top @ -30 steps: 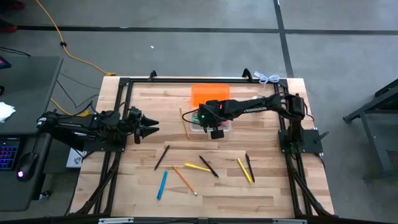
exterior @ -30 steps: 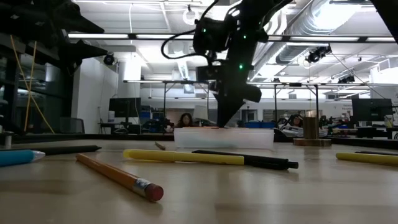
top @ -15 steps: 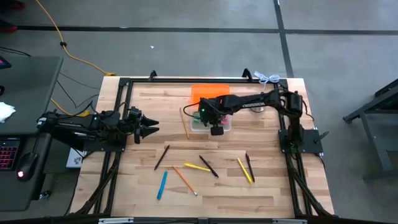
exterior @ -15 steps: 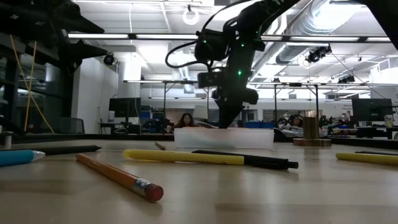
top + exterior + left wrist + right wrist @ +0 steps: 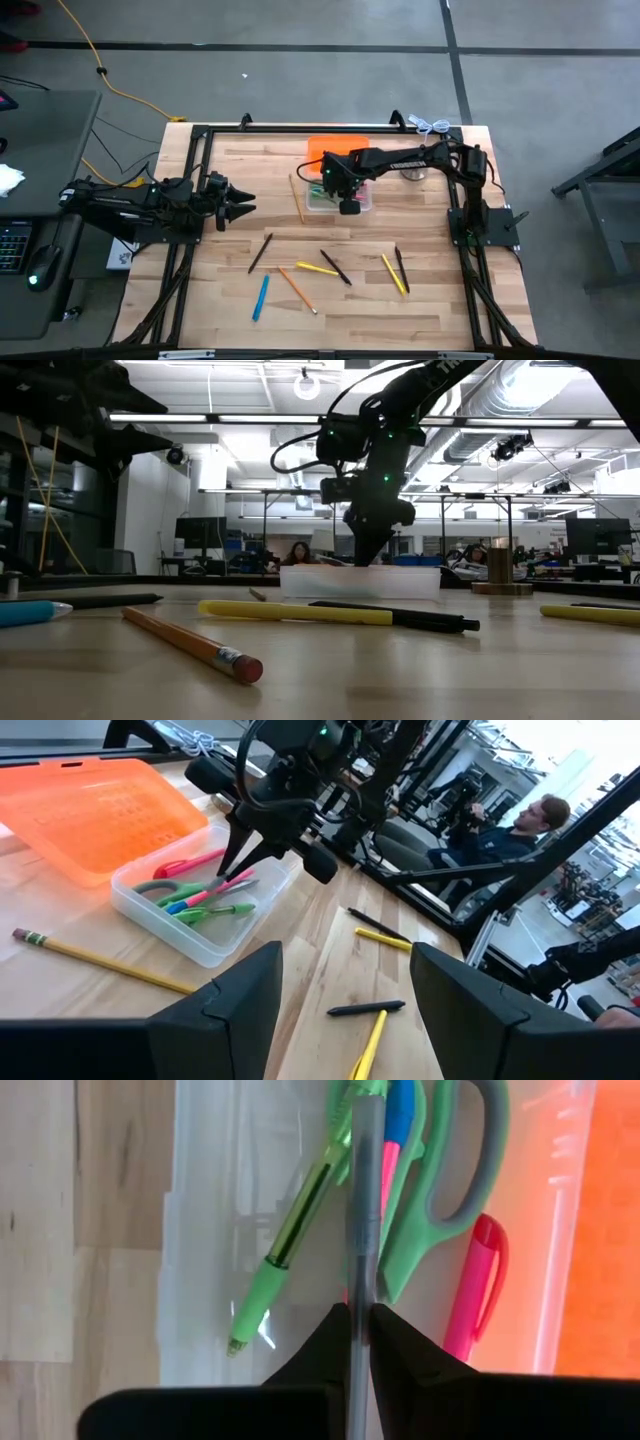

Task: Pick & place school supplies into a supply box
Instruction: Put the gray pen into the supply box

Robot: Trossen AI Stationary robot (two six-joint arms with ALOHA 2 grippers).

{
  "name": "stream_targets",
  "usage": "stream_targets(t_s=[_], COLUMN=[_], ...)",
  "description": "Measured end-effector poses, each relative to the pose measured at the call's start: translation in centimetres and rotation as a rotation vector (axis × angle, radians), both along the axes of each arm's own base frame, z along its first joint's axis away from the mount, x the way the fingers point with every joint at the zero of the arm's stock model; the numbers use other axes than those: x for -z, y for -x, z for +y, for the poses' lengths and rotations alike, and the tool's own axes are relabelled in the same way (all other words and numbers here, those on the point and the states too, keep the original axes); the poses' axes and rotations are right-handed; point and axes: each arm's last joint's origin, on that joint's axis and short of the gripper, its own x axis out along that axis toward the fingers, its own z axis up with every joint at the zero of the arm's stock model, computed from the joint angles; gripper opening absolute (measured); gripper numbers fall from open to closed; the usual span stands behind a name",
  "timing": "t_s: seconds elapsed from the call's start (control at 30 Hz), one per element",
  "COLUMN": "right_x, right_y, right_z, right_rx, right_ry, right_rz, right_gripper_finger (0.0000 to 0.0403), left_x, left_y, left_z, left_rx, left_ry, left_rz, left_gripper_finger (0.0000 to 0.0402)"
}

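The supply box (image 5: 338, 197), a clear tub, stands at the table's far middle with its orange lid (image 5: 335, 148) lying behind it. Inside lie a green pen (image 5: 290, 1240), green-handled scissors (image 5: 440, 1190) and a pink marker (image 5: 478, 1280). My right gripper (image 5: 240, 870) hangs over the box, pointing steeply down, shut on a clear-barrelled grey pen (image 5: 362, 1230). More pens and pencils lie on the near half of the table, among them a blue pen (image 5: 260, 297) and an orange pencil (image 5: 297, 290). My left gripper (image 5: 245, 205) waits open at the table's left side. My right gripper pinches the pen's barrel (image 5: 360, 1295) between its two fingertips, coming from above and pointing steeply down. The pen runs on ahead of the fingers, slanting down into the box over the scissors and green pen. Whether its far end (image 5: 190, 898) rests on them I cannot tell.
A wooden pencil (image 5: 297, 198) lies just left of the box. Yellow and black pens (image 5: 397, 270) lie near the right frame rail, another pair (image 5: 328, 267) at the middle. A small metal object (image 5: 413, 172) stands right of the box. People sit in the room beyond.
My right gripper has shifted a little toward the table's far edge above the box, rolling slightly at the wrist, still shut on the pen. The box and the things on the table have stayed where they were.
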Motion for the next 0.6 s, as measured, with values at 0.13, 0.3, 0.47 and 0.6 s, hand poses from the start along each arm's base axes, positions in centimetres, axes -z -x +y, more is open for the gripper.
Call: stream_targets(t_s=[0.13, 0.3, 0.47, 0.6], right_x=[0.00, 0.00, -0.01, 0.00], right_y=[-0.01, -0.02, -0.05, -0.05], right_z=[0.05, 0.09, 0.21, 0.21], right_rx=[-0.006, -0.012, -0.031, -0.031], right_ry=[-0.016, -0.029, -0.061, -0.061], right_rz=[-0.004, -0.008, -0.016, -0.016], right_gripper_finger=[0.0012, 0.0012, 0.0014, 0.0029], left_x=[0.00, 0.00, 0.00, 0.07], left_y=[0.00, 0.00, 0.00, 0.01], left_z=[0.00, 0.00, 0.00, 0.00], left_rx=[0.003, 0.005, 0.008, 0.008], left_ry=[-0.017, -0.034, -0.050, -0.052], left_rz=[0.002, 0.004, 0.006, 0.014], left_gripper_finger=[0.0250, 0.0250, 0.0250, 0.0250])
